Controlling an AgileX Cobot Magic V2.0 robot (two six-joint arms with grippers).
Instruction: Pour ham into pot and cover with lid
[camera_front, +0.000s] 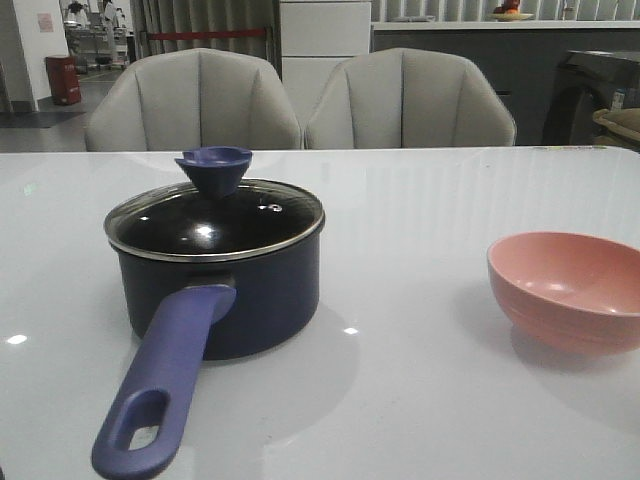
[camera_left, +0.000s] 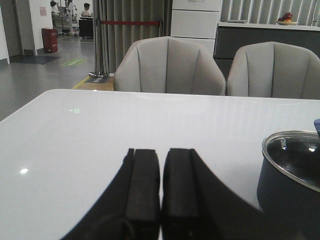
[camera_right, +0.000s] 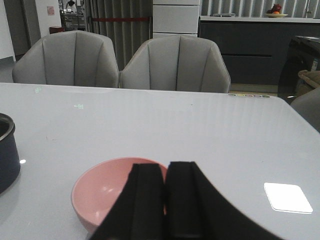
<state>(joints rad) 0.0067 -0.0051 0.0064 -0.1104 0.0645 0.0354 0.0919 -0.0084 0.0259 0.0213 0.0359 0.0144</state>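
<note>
Pot lidded, bowl apart

Pot (camera_front: 225, 275) at 9 o'clock on glossy white counter (camera_front: 420, 220), long handle toward 7 o'clock, slot at its end. Lid (camera_front: 215, 220) seated on pot rim, funnel knob upright, small vent hole near 2 o'clock of the glass. Pink bowl (camera_front: 567, 290) at 3 o'clock, well apart from pot, upright; no ham to be made out in it, nor through the dark glass. No readable brand or label anywhere; only a faint green mark on counter, too small to read. Left pincer (camera_left: 160, 190) narrowed, black pads pressed together, nothing between, low over bare counter beside pot. Right pincer (camera_right: 166, 200) likewise pressed together on nothing, just short of near rim of bowl. Two grey padded chairs (camera_front: 195, 100) behind counter; beyond, white cabinet, dark sideboard with fruit dish, grey curtains, red bin (camera_front: 63, 80) at 10 o'clock.
</note>
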